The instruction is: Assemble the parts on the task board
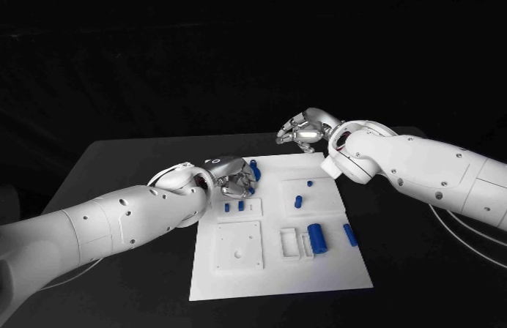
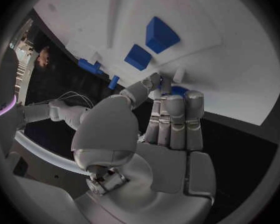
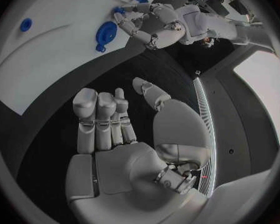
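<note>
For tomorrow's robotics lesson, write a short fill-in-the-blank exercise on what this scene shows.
1. The task board is the colour ____.
2. The small parts lying on the board are the colour ____.
3. The hand reaching over the board's far left corner is the robot's ____ hand.
4. The right hand hovers beyond the board's far edge and holds ____.

Missing words: white; blue; left; nothing

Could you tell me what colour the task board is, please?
The task board is white, clearest in the head view.
</note>
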